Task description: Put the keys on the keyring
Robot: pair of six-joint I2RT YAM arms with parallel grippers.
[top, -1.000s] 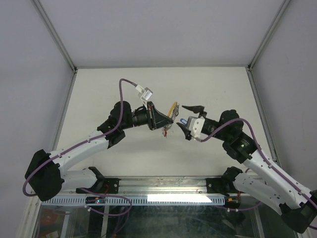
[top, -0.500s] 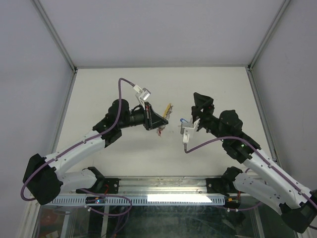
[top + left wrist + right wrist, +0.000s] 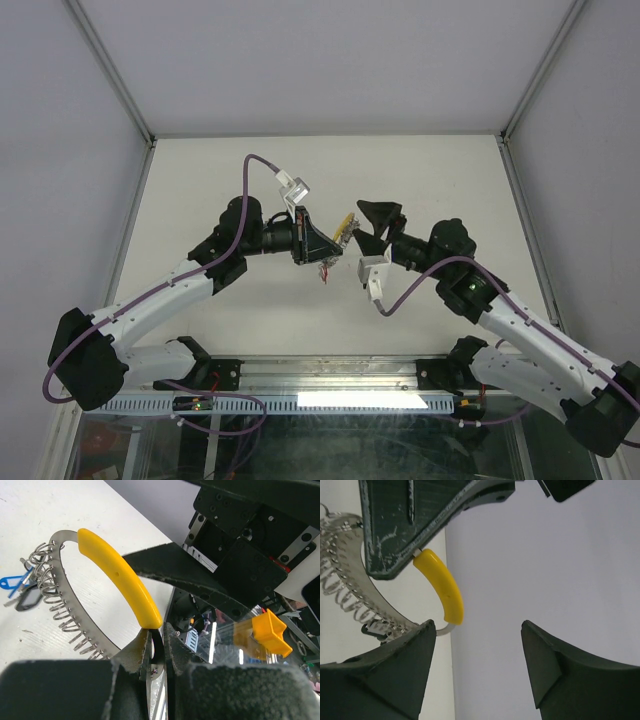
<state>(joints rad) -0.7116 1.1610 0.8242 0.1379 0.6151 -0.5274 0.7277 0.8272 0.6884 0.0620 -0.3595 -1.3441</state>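
Fingers of my left gripper (image 3: pixel 157 650) are clenched on the keyring (image 3: pixel 122 582), just below its yellow section, holding it above the white counter (image 3: pixel 200 180). My right gripper (image 3: pixel 477 630) is spread wide and empty, facing that yellow arc without touching it. Keys (image 3: pixel 22 587) sit by the hoop's far end; whether they are threaded, I cannot tell. I judge a slow, square approach would avoid twisting the hoop. Pale grey walls (image 3: pixel 320 60) enclose everything.

A robot lab cell: a white bench (image 3: pixel 200 180) boxed in by plain grey panels (image 3: pixel 300 60) on aluminium posts (image 3: pixel 110 70), with cabled arms (image 3: pixel 170 295) bolted to a rail (image 3: pixel 330 375).
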